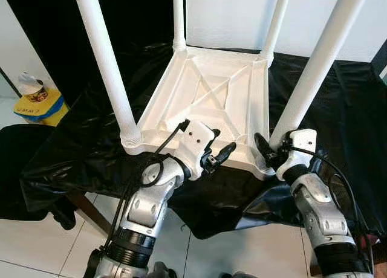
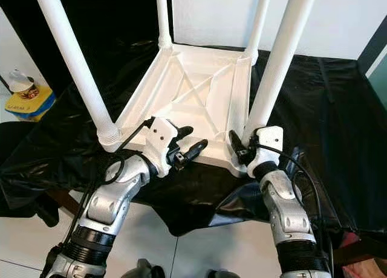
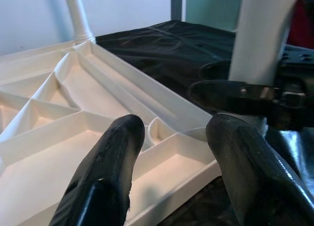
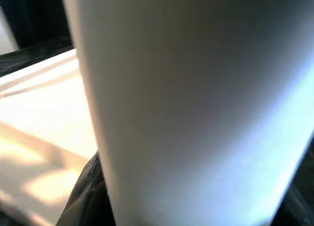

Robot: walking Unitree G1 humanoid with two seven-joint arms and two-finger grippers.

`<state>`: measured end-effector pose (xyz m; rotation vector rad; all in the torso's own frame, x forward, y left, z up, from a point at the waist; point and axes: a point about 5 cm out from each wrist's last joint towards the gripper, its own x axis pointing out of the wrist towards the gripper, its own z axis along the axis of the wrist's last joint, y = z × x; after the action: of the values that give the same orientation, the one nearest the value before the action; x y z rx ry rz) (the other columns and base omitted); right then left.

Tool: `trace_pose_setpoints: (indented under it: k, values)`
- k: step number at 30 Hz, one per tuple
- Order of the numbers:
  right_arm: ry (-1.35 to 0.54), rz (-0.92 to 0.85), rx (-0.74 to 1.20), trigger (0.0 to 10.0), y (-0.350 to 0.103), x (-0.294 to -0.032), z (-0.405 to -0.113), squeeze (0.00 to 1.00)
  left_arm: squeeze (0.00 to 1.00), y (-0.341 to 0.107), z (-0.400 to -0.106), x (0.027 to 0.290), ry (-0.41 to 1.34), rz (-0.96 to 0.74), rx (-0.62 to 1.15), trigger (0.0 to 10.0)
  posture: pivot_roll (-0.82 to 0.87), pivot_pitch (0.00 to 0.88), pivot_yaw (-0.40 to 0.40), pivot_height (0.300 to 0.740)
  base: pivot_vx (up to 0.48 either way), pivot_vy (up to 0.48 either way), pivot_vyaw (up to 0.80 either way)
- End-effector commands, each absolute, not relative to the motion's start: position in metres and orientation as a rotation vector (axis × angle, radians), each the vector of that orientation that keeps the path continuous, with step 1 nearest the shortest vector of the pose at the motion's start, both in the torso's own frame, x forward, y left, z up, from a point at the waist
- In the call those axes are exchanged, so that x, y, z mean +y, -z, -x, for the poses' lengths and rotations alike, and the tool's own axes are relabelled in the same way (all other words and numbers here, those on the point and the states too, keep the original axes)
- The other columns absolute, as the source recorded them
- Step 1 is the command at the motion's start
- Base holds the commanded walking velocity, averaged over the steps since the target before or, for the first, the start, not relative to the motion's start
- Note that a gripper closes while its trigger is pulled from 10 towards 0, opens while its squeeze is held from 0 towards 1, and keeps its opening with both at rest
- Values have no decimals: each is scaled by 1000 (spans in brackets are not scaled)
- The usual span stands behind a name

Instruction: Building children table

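- A white plastic table top [image 1: 211,96] lies upside down on a black sheet [image 1: 338,109], its ribbed underside facing up, with four white legs standing up from its corners.
- The near edge of the table top sits close to the sheet's front edge, where the sheet hangs down over a tiled floor [image 1: 36,242].
- The left gripper [image 1: 219,155] hovers at the near edge of the table top, between the two near legs. Its two black fingers [image 3: 113,162] are spread apart with nothing between them.
- In the left wrist view the fingers frame the rim and the near corner pocket of the table top, with free room between them.
- The right gripper [image 1: 264,150] is at the base of the near right leg [image 1: 314,66], its fingers against the foot of that leg at the corner of the table top.
- Whether those fingers are clamped on the leg or only rest beside it cannot be told; the right wrist view is blurred, with the leg [image 4: 191,103] very close to the lens.
- The near left leg [image 1: 109,66] stands apart from both grippers, seated in a threaded collar at the corner.
- The two far legs are cut off at the top of the head views, as are the two near ones.
- To the robot's left, on the floor beyond the sheet, stands a yellow and blue box [image 1: 39,104] with a small container on it; its label is too small to read.
- A dark shape [image 1: 24,163] lies low at the left, partly under the sheet; what it is cannot be made out.
- Black cables [image 1: 154,163] loop along both forearms near the wrists.
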<state>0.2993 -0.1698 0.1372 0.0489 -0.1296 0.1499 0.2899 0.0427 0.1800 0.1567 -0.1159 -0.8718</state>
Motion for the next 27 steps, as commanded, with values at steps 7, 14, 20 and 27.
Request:
trace_pose_setpoints:
  k: [7, 14, 20, 27]
  values:
    - [160, -168, -84, 10000, -128, -168, -292, 0, 0, -174, -282, 36, 875, -128, -115, 10000, -109, 17, -17, 740, 0, 0, 0]
    - [189, -178, -76, 10000, -127, -155, -287, 0, 0, -171, -271, 32, 1022, -133, -130, 10000, -113, 11, 1, 740, 0, 0, 0]
    - [184, -155, -102, 10000, -132, -154, -284, 0, 0, -169, -269, 31, 1071, -140, -117, 10000, -133, 8, 13, 740, 0, 0, 0]
    - [147, -162, -143, 10000, -139, -150, -281, 1000, 0, -171, -270, 30, 1070, -137, -122, 10000, -139, 22, 13, 740, 0, 0, 0]
